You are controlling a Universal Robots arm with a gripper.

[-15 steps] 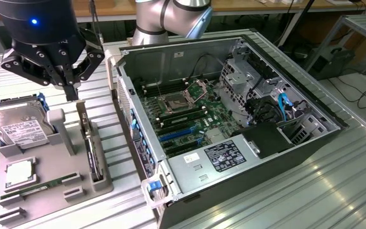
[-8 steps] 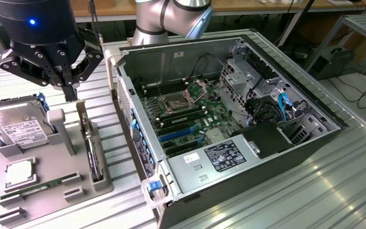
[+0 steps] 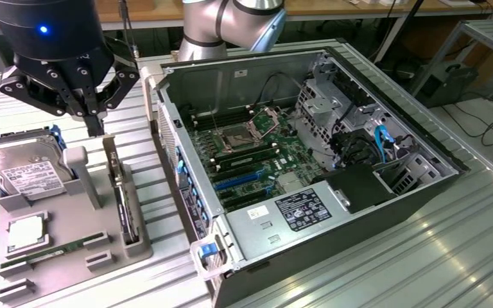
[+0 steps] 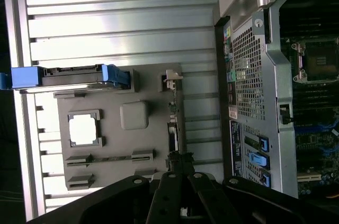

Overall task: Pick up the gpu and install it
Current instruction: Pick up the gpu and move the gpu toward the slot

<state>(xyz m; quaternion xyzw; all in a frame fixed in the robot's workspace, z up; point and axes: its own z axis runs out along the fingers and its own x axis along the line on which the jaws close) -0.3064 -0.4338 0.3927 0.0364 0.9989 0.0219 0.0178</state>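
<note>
— Where's the gpu (image 3: pixel 125 205)?

— Not in the case (image 3: pixel 229 83) yet. I see it standing on edge in a slot of the grey holder (image 3: pixel 69 218), on the holder's side nearest the case. The holder sits by the worktop (image 3: pixel 384 256) edge at the exterior view's left, just beside the case.

— And the gripper (image 3: pixel 92 122)?

— From the exterior view I have it hanging above the holder's far end, clear of everything. Its fingers (image 3: pixel 88 109) look pressed together with nothing between them.

— Does the wrist view add anything?

— Yes. There the gripper (image 4: pixel 177 160) lines up over the gpu (image 4: pixel 172 123), and I can make out the card's silver bracket (image 4: pixel 170 78) at the end away from the fingers. I also get the case's (image 4: pixel 254 75) perforated back panel next to the holder (image 4: pixel 153 139).

— And the exterior view?

— It gives me the open case from above: the motherboard (image 3: pixel 246 151) with its blue slots (image 3: pixel 233 183). It also shows the hard drive's (image 3: pixel 24 170) label, where the wrist view has the drive (image 4: pixel 74 77) edge-on between blue tabs.

— Other parts?

— The chip (image 3: pixel 25 232) and RAM stick (image 3: pixel 58 248) lie in their holder pockets; I see both in the wrist view too, chip (image 4: pixel 83 130) and stick (image 4: pixel 111 158).
</note>
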